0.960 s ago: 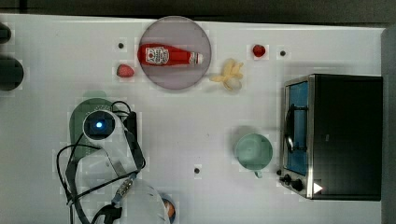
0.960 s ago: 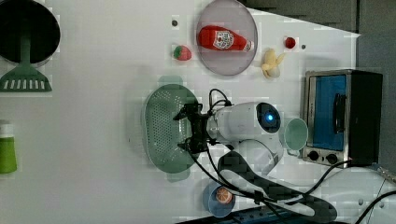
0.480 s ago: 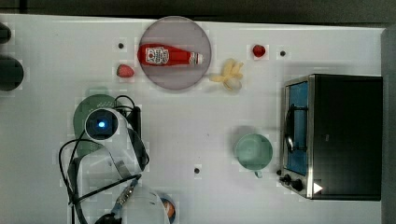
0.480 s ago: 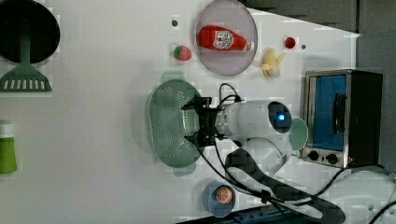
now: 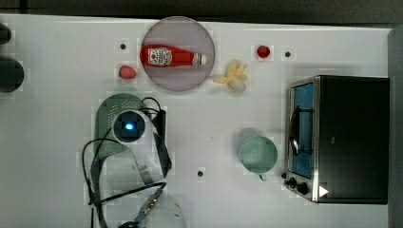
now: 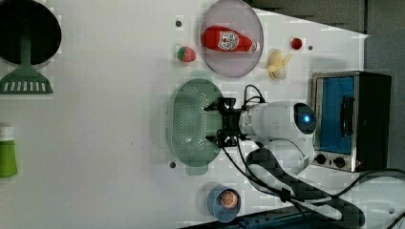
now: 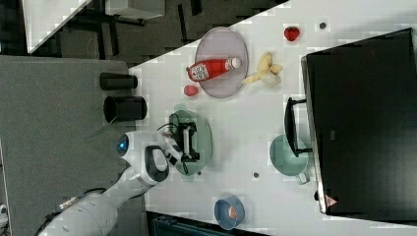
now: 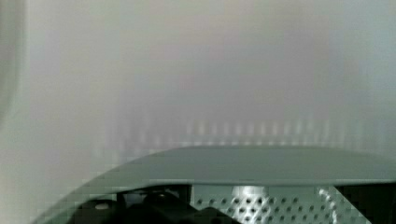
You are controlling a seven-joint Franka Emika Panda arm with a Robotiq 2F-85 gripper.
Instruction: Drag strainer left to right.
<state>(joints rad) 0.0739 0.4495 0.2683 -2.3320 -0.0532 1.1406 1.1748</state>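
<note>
1. The tool (image 6: 216, 125) is standing spread wide, both fingers near the middle of the strainer's near rim, pinching nothing; it is hanging over the strainer's (image 6: 190, 124) side that faces the toaster oven (image 6: 351, 119).
2. The strainer is lying on the bench (image 6: 105, 143) in the left view's middle, below the plate (image 6: 232, 62) with the ketchup bottle (image 6: 228, 40), well apart from the cup (image 5: 258, 154).
3. Its long axis is running up and down in the left view; a small tab is pointing toward the strawberry (image 6: 186, 54), another toward the bowl (image 6: 223, 204).
4. Judged step: dragging the strainer to the right, already under way.
5. Advice: hooking a finger inside the wall and pulling low and slow should be keeping the light basket from tipping or swinging about its long axis.
6. In the top view, the path toward the cup is passing a bench hole (image 5: 200, 173).
</note>
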